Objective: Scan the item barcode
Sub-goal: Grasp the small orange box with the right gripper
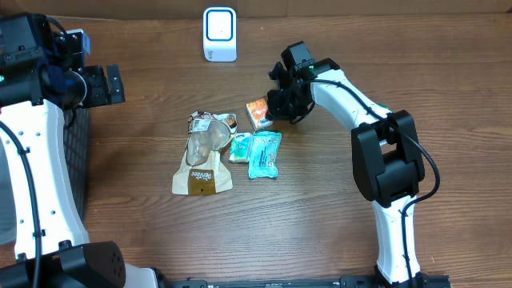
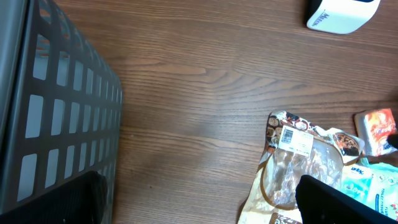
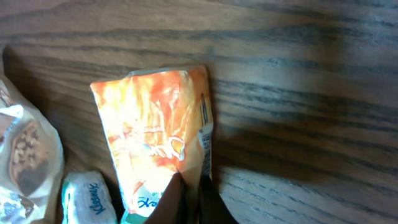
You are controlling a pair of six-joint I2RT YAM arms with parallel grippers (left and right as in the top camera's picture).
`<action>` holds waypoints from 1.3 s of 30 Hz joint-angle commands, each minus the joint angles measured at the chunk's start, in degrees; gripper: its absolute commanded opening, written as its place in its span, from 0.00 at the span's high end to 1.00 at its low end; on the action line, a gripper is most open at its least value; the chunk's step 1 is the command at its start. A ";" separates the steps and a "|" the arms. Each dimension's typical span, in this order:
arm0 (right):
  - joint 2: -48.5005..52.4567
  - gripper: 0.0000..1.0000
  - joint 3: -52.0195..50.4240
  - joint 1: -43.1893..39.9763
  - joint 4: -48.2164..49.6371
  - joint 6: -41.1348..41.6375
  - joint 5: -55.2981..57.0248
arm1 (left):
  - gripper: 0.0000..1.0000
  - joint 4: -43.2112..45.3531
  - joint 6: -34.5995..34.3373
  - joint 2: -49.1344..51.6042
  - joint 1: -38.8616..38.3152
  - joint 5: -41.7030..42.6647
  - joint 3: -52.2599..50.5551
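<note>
Wooden table (image 1: 400, 64) with a white scanner (image 1: 219, 34) at its far edge; the orange packet (image 1: 258, 112) lies flat on the robot's side of the scanner, a little to its right.
The right gripper (image 3: 189, 199) is clenched on the packet's edge, fingers pinched together on the wrapper. The left gripper (image 1: 112, 84) hangs released, jaws wide, well to the scanner's left, near a black basket (image 2: 56, 112). A brown snack bag (image 1: 204, 156) and a teal packet (image 1: 264, 154) lie farther from the scanner than the orange packet.

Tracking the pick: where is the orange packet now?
Overhead, the orange packet lies near the middle of the table, just above the teal packet, its edge pinched by the right gripper.
</note>
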 commanded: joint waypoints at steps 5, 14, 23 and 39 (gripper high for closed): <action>0.35 0.96 0.48 -0.31 0.04 -0.28 -0.37 | 0.01 0.00 1.49 0.15 0.24 0.00 0.74; -6.36 0.96 4.74 -1.20 -4.48 -0.46 6.34 | 0.00 0.00 1.49 0.15 0.24 0.00 0.74; -11.15 0.96 4.74 0.37 -13.11 0.70 31.76 | 0.00 0.00 1.49 0.15 0.24 0.02 0.74; -9.75 0.96 4.26 5.60 -14.80 5.40 56.24 | 0.01 0.00 1.49 0.15 0.24 0.00 0.74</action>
